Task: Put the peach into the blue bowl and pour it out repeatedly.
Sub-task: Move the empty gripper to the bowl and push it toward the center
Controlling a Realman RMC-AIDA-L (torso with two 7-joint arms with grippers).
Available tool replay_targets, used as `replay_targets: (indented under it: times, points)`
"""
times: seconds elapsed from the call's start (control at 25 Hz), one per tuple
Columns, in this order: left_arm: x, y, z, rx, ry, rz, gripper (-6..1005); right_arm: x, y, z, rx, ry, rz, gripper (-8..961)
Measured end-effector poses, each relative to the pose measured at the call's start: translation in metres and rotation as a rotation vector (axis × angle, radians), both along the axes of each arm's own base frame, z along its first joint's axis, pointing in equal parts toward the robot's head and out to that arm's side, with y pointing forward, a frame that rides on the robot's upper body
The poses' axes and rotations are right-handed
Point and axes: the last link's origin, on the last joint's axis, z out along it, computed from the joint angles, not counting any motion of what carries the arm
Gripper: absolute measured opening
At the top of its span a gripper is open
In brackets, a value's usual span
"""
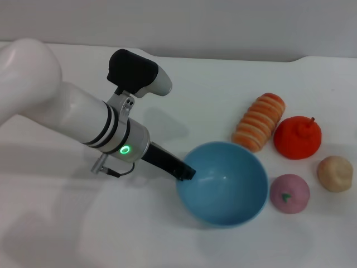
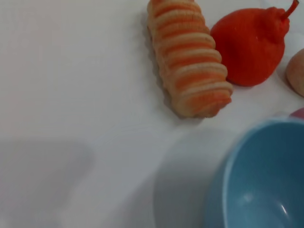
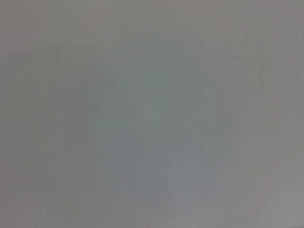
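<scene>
The light blue bowl [image 1: 226, 187] [image 2: 266, 180] is empty and sits tipped in the middle of the table. My left gripper [image 1: 187, 173] reaches in from the left, its black finger on the bowl's left rim, closing on that rim. The pink peach [image 1: 289, 194] lies on the table just right of the bowl, apart from it; only a sliver of the peach [image 2: 299, 113] shows past the rim in the left wrist view. The right gripper is out of view, and the right wrist view is a blank grey.
Behind the bowl lies an orange-and-cream striped roll [image 1: 259, 121] [image 2: 190, 57]. To its right sits an orange-red round fruit [image 1: 298, 137] [image 2: 249, 45], and a beige lumpy ball [image 1: 335, 173] [image 2: 297, 71] is at the far right. The white table [image 1: 56, 223] spreads to the left and front.
</scene>
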Motion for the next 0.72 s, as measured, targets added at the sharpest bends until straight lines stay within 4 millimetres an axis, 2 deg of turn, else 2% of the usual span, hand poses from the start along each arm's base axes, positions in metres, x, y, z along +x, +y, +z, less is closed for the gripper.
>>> replay_targets:
  times: [0.16,0.4,0.52,0.72]
  points:
    - [0.002,0.002,0.002,-0.002,0.003,-0.019,195,0.001,0.000,0.000,0.003,0.002,-0.005,777]
    - [0.008,0.006,0.000,0.007,0.001,-0.040,3,0.001,0.000,0.001,0.006,0.010,-0.006,777]
    - [0.016,0.016,0.005,0.040,-0.008,-0.057,1,-0.001,0.006,0.007,0.014,0.089,0.010,777]
    - [0.028,0.047,0.023,0.175,0.007,-0.099,-2,-0.010,0.020,0.011,-0.047,0.139,0.083,778]
